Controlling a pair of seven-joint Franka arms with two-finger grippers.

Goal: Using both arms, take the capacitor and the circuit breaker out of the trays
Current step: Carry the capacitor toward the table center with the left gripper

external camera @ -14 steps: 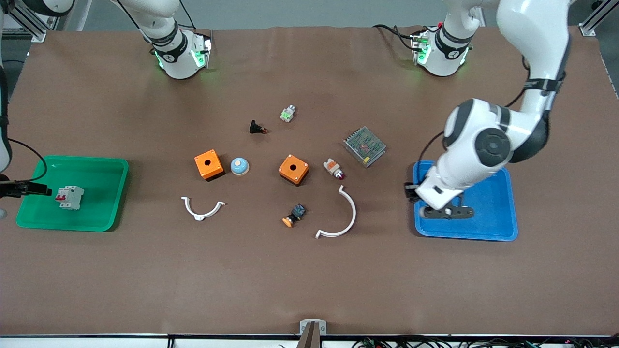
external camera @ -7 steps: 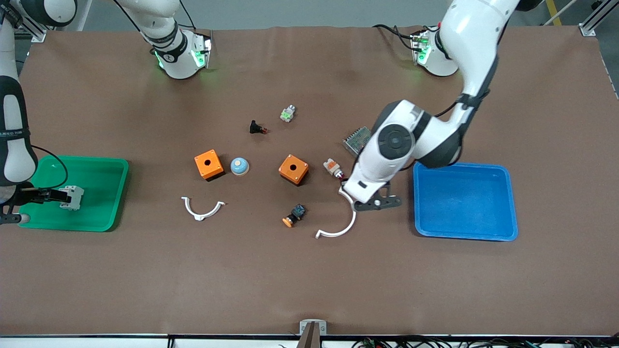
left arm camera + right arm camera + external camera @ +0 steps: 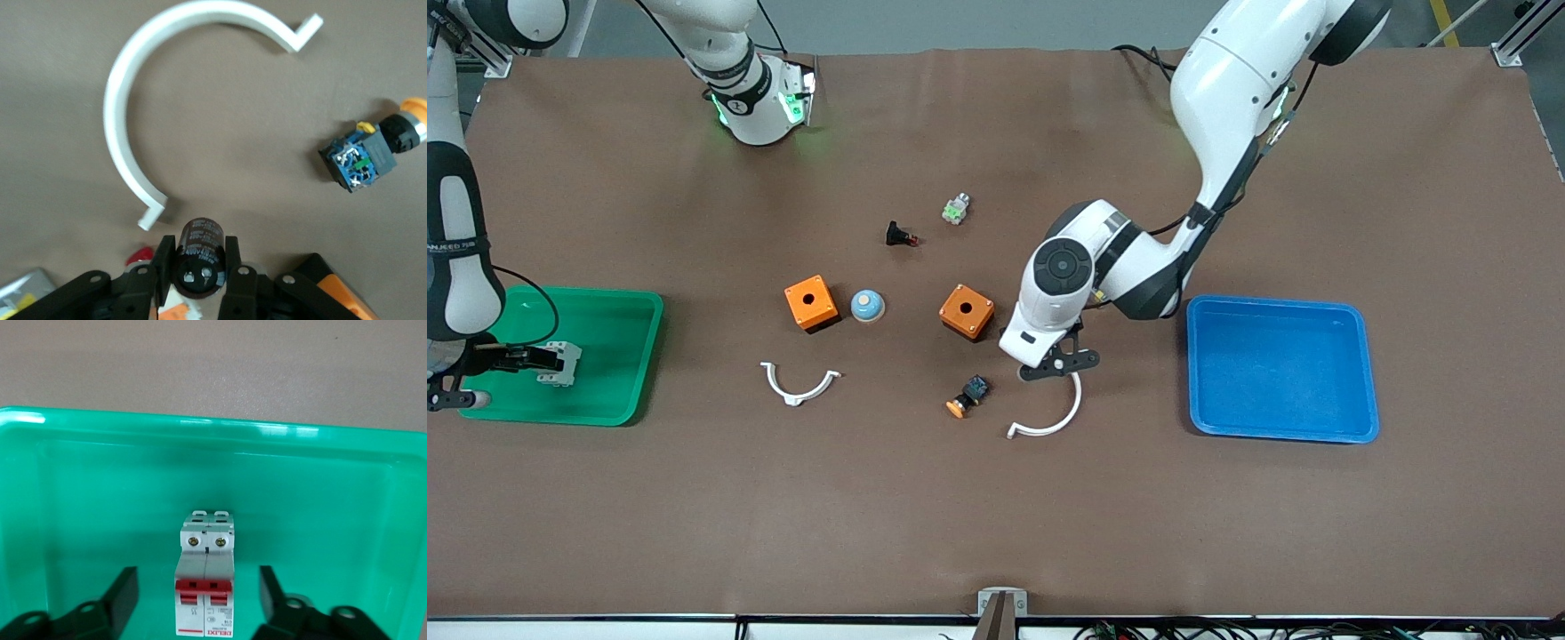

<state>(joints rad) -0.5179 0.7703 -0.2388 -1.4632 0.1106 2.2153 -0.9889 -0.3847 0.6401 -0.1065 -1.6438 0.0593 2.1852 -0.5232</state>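
Fingers (image 3: 162, 263) of the left gripper (image 3: 197, 273) are pinching the capacitor (image 3: 199, 255), a small black cylinder with a silvery end, and holding it in the air over the brown worktop (image 3: 996, 498). In the front view this left gripper (image 3: 1056, 363) is hanging over the upper end of the larger white curved bracket (image 3: 1049, 418), between the orange box (image 3: 967, 311) and the blue tray (image 3: 1356, 373). The left wrist view is showing the same bracket (image 3: 133, 100) lying flat below the capacitor, with the black-bodied push button with an orange cap (image 3: 373, 150) beside it on the worktop.

Fingers (image 3: 121, 595) of the right gripper (image 3: 197, 603) are standing spread apart on either side of the breaker (image 3: 206, 577) without touching it. The breaker, a light grey block with red levers, is lying inside the green tray (image 3: 347, 520). In the front view the breaker (image 3: 560, 363) is sitting in the green tray (image 3: 605, 307) at the right arm's end of the worktop, with the right gripper (image 3: 527, 359) low over the tray.

Elsewhere on the worktop are lying a second orange box (image 3: 811, 302), a pale blue dome (image 3: 867, 306) just beside it, a smaller white bracket (image 3: 799, 384), a black part with a red tip (image 3: 901, 236) and a small white-and-green part (image 3: 956, 210).
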